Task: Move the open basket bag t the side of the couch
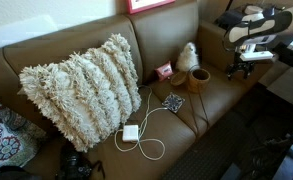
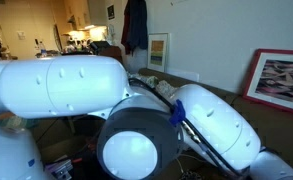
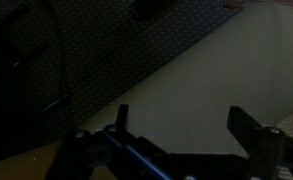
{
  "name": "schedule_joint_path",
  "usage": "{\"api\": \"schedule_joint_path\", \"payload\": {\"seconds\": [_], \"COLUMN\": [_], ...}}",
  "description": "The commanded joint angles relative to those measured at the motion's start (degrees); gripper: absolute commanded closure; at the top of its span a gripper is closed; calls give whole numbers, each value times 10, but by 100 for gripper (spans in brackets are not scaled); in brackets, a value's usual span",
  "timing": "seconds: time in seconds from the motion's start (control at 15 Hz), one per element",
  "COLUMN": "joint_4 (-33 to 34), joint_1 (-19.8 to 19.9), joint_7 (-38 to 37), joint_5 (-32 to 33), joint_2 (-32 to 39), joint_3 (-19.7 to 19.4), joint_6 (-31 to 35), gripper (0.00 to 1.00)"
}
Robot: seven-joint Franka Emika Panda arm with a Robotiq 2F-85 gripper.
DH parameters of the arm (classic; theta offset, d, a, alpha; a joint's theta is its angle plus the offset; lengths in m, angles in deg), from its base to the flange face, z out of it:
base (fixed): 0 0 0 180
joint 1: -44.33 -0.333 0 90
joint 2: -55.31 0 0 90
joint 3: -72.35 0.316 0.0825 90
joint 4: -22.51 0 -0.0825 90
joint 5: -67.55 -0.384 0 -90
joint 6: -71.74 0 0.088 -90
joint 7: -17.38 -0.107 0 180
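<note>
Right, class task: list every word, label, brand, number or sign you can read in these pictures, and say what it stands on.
No text can be read in any view.
The small pink box: any print is too small and blurred.
The white charger: no legible marking.
The framed picture: image only, no lettering visible.
Wrist view: too dark for writing to show.

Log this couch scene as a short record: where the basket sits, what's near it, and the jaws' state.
basket: upright on couch seat, mouth up
near it: cream fuzzy cone toward backrest, pink box nearby
pillow: fuzzy cream, leaning on backrest
charger with cable: white, on seat front
jaws: open, nothing between them
</note>
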Motion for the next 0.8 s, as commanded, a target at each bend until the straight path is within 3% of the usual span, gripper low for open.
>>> {"api": "schedule_joint_path", "payload": {"seconds": [0.0, 0.07, 0.73], "joint_4": [36, 11, 1], "joint_1": [16, 5, 1], "joint_7": [21, 4, 1], "joint_5": [-12, -1, 0], "joint_2": [0, -1, -5], "joint_3": [14, 4, 7], "joint_6": [-7, -2, 17], "gripper": [0, 0, 0]}}
